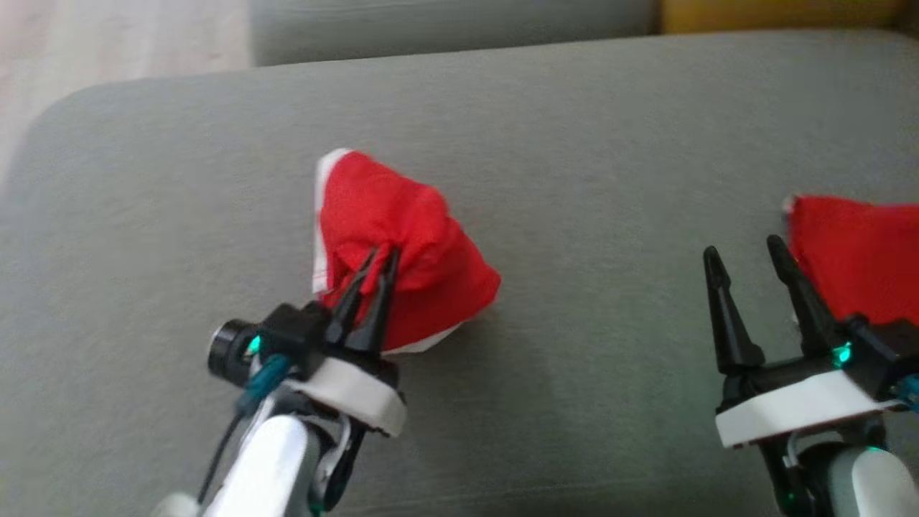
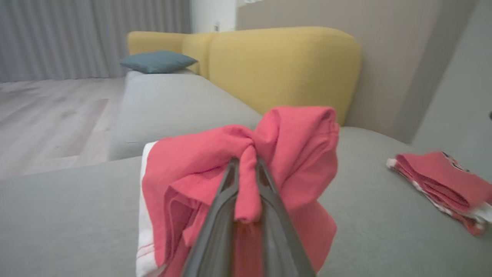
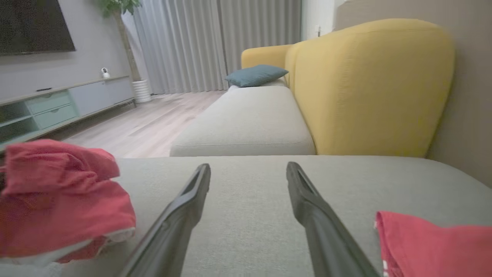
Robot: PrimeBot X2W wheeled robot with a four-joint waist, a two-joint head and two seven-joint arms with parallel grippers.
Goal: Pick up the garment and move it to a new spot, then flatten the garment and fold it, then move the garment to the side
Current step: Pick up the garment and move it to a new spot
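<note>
Garment (image 1: 402, 208) sits bunched right at the left claw (image 1: 383, 255), which is clamped on its folds; right claw (image 1: 743, 250), fingers apart, hangs well aside.

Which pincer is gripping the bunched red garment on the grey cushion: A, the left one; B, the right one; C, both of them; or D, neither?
A: the left pincer is shut on a pinch of the bunched red garment, while the right pincer stands open above the grey cushion with nothing between its fingers.
</note>
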